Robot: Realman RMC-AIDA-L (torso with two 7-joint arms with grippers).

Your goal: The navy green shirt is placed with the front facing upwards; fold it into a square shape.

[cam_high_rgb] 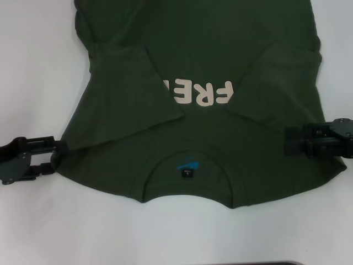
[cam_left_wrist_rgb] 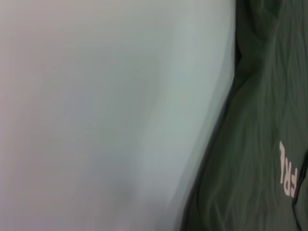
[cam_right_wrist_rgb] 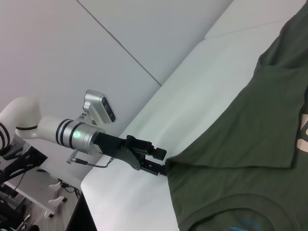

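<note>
The navy green shirt lies front up on the white table, collar and black neck tag nearest me. Both sleeves are folded inward over the chest, partly covering the cream lettering. My left gripper sits at the shirt's left shoulder edge, its fingers apart at the cloth's corner; the right wrist view shows the left gripper touching that corner. My right gripper rests over the right shoulder edge, fingers apart. The left wrist view shows only table and shirt.
White table surface surrounds the shirt on the left, right and front. A dark strip marks the table's near edge. In the right wrist view the table's left edge drops off to the floor and a stand.
</note>
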